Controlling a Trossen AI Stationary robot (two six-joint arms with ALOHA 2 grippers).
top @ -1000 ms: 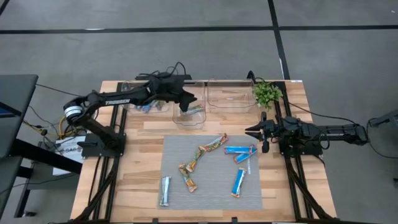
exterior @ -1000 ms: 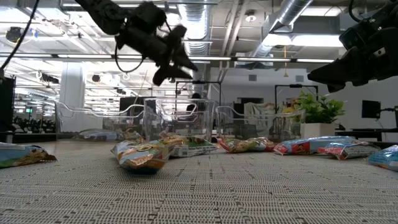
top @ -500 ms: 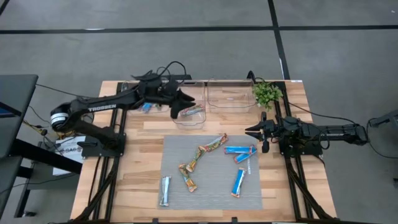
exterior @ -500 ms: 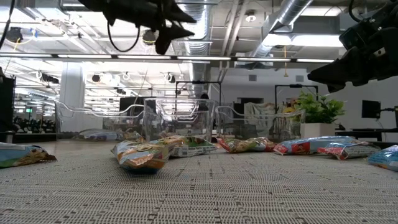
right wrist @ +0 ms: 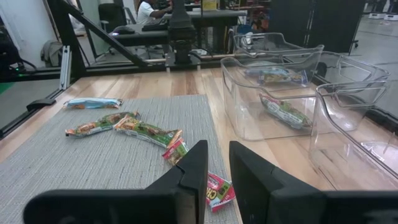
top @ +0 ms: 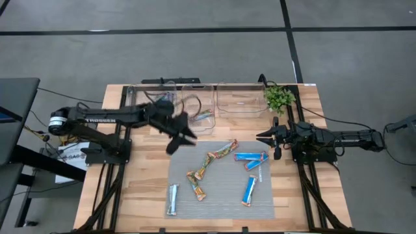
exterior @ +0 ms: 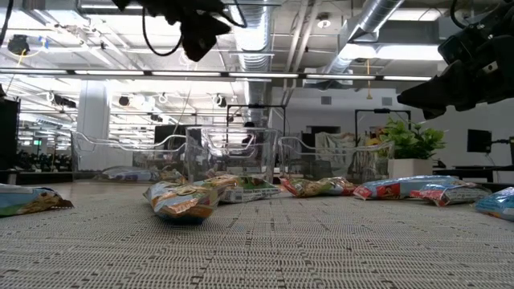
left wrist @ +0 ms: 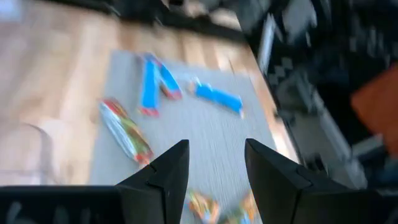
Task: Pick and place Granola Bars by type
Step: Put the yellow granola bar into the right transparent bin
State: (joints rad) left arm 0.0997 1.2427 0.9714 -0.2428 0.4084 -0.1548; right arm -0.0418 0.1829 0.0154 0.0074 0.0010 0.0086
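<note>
The left gripper (top: 177, 138) hangs over the mat's (top: 221, 198) far left corner, fingers parted, nothing between them. The right gripper (top: 265, 137) waits at the mat's right edge, nearly closed and apparently empty. Seven bars (top: 221, 153) lie scattered on the mat; another bar sits in the middle bin (top: 195, 123).

Seven bars (top: 214, 156) are spread on a mat (top: 221, 195) at the desk's (top: 143, 188) front; three bins (top: 240, 101) are lined along its back, a plant (top: 279, 97) at their right.

Left gripper (top: 182, 138) away from the middle bin (top: 197, 112), now above the mat's (top: 221, 195) corner.
</note>
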